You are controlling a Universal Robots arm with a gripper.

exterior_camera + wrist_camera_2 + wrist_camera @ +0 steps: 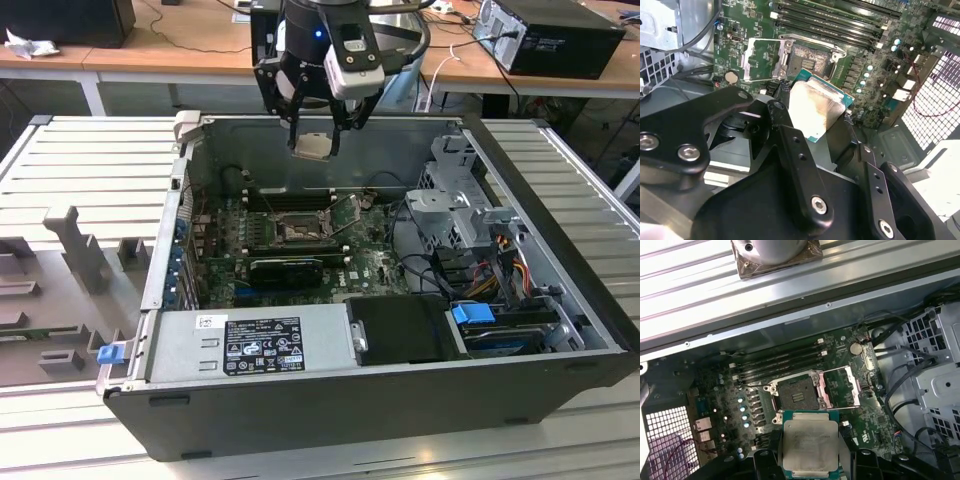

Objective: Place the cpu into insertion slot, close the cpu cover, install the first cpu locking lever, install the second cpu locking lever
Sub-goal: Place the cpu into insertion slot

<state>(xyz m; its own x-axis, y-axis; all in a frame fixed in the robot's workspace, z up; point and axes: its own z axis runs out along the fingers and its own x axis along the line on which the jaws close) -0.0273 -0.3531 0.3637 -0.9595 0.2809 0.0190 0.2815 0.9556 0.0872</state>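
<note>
gripper [314, 132] clamped on cpu [810, 445] (lower edge hidden), above open insertion slot [796, 396].

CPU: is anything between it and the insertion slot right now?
Nothing visible. The gripper holds the cpu in open air above the motherboard. The insertion slot lies bare, and the cpu cover is swung open to one side of it.

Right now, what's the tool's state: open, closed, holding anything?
The tool: closed on the cpu, held clear of the motherboard, not yet in the insertion slot.
</note>
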